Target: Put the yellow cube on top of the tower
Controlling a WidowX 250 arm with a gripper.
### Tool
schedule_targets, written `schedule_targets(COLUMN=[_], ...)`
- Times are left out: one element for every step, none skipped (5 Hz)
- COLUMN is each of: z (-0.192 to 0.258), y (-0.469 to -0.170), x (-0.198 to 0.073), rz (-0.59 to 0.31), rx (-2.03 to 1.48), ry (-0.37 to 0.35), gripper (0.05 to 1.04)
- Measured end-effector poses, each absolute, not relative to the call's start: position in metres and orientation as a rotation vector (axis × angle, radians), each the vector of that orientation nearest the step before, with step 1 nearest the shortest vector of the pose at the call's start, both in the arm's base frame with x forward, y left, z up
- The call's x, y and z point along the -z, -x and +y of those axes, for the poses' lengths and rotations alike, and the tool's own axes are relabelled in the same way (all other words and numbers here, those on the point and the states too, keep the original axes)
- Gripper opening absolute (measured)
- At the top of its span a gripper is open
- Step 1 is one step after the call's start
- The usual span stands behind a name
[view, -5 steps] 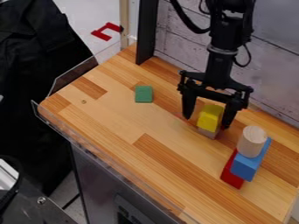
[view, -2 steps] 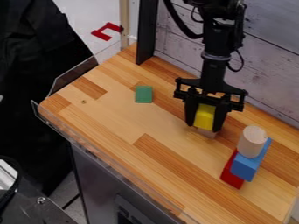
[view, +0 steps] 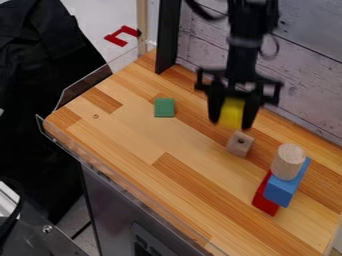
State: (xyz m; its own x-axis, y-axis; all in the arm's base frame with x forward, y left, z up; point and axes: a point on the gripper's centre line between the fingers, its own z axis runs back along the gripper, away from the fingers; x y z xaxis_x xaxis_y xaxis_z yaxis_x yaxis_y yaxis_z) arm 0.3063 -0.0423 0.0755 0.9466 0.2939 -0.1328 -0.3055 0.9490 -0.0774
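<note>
One yellow cube (view: 232,112) is gripped by the black gripper (view: 231,123) at two o'clock, lifted near a wooden block (view: 240,144). At four o'clock, a wooden cylinder (view: 289,161) is stacked on a blue block (view: 283,191), propped on red (view: 265,201).

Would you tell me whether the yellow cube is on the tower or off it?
Off it: the yellow cube is clamped in the gripper, apart from the cylinder that tops the tower.

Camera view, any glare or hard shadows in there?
Camera view: soft, fairly even light on the tabletop; no hard shadow beside the green block; pale reflections along the clear edge guard; the black cloth at left is so dark that few folds show.
</note>
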Motion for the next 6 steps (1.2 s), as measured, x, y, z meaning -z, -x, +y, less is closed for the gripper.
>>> schedule_targets(z=[-0.040,-0.051,-0.080,-0.097,-0.108,-0.117], y=[-0.294,-0.287,-0.281,-0.278,-0.278,-0.277], x=[-0.123,-0.135,-0.137,-0.138,-0.127,-0.117], rz=[0.061,0.072,0.080,0.070,0.097,0.117], rx=[-0.277,-0.231,-0.126,-0.074,-0.053,-0.040], ry=[0.071,0.070,0.075,0.079,0.069,0.059], gripper=[0.576,0.576,0.576,0.576,0.576,0.576])
